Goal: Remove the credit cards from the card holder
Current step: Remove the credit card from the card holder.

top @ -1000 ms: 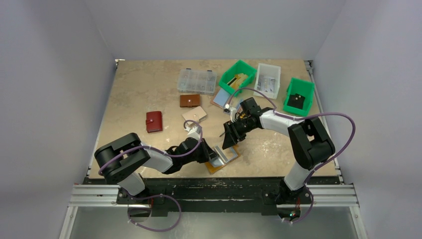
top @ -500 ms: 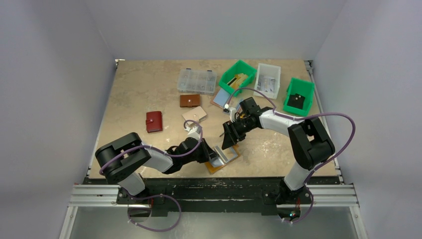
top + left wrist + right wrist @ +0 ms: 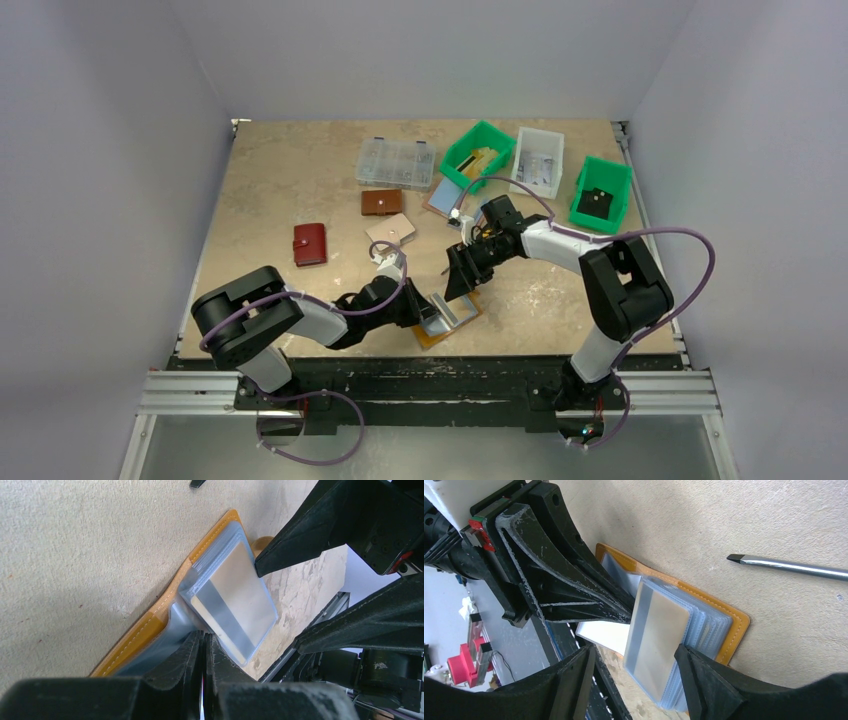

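Lying unfolded at near edge of worktop (image 3: 300, 170): card holder (image 3: 447, 322), silvery credit card (image 3: 659, 630) inside its clear sleeve (image 3: 713, 622). On one sleeve, left gripper (image 3: 204, 650) pinched tight; astride the card, right gripper (image 3: 634, 655) spread wide, holding nothing.

The top camera looks down from above and behind the arms (image 3: 560, 245) over the whole table (image 3: 280, 180). Both wrist cameras sit close, facing the open holder (image 3: 146, 626) from opposite sides, each also catching the other arm's fingers (image 3: 300, 545).

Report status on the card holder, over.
Left gripper shut on a sleeve of the card holder. Right gripper open, straddling the sleeves, empty. Credit cards not yet out. Screwdriver beside, not blocking.
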Tool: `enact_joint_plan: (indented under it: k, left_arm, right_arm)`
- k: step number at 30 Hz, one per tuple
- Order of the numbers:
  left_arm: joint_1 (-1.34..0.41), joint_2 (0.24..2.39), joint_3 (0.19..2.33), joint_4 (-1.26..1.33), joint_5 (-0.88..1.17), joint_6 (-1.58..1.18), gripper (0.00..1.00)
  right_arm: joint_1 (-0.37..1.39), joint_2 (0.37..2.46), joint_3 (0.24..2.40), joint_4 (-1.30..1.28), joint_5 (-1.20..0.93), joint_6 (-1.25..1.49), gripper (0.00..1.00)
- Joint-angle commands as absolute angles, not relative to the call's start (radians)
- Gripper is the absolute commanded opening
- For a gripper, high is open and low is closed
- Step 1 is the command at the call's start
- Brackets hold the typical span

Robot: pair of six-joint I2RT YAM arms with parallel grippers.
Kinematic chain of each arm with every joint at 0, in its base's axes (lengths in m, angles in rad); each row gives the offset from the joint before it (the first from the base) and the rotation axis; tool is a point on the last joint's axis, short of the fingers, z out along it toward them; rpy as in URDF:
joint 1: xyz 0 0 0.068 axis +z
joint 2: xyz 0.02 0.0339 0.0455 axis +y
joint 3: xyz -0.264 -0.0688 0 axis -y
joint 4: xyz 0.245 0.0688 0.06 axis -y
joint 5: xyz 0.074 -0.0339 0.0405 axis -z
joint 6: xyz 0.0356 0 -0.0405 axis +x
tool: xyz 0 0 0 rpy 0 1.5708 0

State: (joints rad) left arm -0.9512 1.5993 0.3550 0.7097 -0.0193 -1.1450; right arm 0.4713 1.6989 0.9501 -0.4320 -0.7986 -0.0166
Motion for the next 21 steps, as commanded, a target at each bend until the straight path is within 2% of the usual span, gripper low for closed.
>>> enact_joint_plan:
  k: [1,21]
  left_arm:
    - [-0.952,1.615,0.338,0.693,-0.01,-1.155,0.03]
    - [-0.951,1.609,0.342,0.695,-0.005,-1.156,0.03]
  right_arm:
    - [0.476,1.677,0.966,-0.442,-0.726,-0.033,0.71]
    - [0.475,1.681,0.962,-0.461,-0.747,-0.027,0.71]
